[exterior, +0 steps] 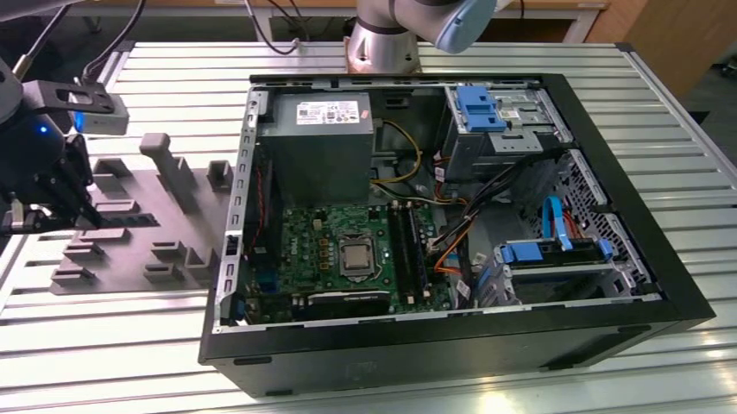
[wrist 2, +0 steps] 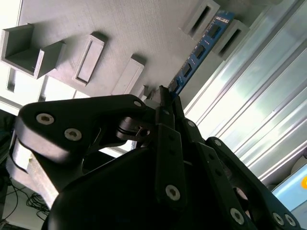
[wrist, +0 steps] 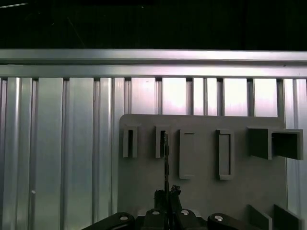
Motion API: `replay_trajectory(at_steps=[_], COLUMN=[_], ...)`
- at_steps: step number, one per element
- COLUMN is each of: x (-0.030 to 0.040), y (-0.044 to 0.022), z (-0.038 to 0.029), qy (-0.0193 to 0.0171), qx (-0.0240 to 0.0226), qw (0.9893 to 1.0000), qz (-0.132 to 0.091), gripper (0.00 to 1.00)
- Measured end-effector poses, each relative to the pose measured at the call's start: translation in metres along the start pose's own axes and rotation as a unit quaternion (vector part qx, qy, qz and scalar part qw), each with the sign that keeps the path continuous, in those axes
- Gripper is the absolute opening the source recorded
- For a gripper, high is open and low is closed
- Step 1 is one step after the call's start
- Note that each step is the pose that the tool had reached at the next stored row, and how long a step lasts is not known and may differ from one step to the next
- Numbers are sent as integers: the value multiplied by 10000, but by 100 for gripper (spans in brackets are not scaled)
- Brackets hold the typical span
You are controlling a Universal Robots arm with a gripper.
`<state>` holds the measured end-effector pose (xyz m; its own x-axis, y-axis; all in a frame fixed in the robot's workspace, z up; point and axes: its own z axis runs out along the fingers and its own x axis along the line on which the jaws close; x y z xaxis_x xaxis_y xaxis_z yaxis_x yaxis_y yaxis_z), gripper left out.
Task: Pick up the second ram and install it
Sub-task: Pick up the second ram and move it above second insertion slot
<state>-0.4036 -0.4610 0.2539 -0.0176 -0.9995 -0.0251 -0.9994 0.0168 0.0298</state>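
1. In the exterior view the gripper [exterior: 78,216] hangs over the grey holder block [exterior: 173,250]. The block lies on the ribbed metal table [exterior: 116,328], at nine o'clock from the computer case [exterior: 461,349].
2. The step in hand looks like the pick-up. The memory stick [wrist 2: 199,50] is held in the gripper, clear above the holder block, and it is not yet in the case.
3. In both wrist views the jaws are drawn narrow, and the fingertips [wrist 2: 165,112] pinch the stick's near end.
4. As a judgement, taking it out called for a straight pull along the posts. The pinch should be held square so the thin board does not twist.
5. The black memory slots [exterior: 406,246] sit near the case's middle, at three o'clock from the processor socket [exterior: 355,257].
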Motion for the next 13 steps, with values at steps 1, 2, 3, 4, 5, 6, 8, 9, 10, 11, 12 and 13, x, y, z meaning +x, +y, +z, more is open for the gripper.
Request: replay_trajectory(at_steps=[1,2,3,4,5,6,8,9,10,11,12,13], x=[0,-1,-1,-1,-1,-1,-1,-2,-2,-2,-2,-2], y=[0,0,0,1,1,1,2,2,2,2,2,3], z=[-7,-14,-21,-28,-35,-42,-56,-63,-71,-77,-84,-91], qy=[0,0,0,0,0,0,0,0,0,0,0,0], qx=[0,0,0,0,0,0,0,0,0,0,0,0], qw=[10000,10000,10000,10000,10000,10000,10000,10000,10000,10000,10000,10000], qz=[0,0,0,0,0,0,0,0,0,0,0,0], gripper=[14,14,14,14,14,14,14,14,14,14,14,14])
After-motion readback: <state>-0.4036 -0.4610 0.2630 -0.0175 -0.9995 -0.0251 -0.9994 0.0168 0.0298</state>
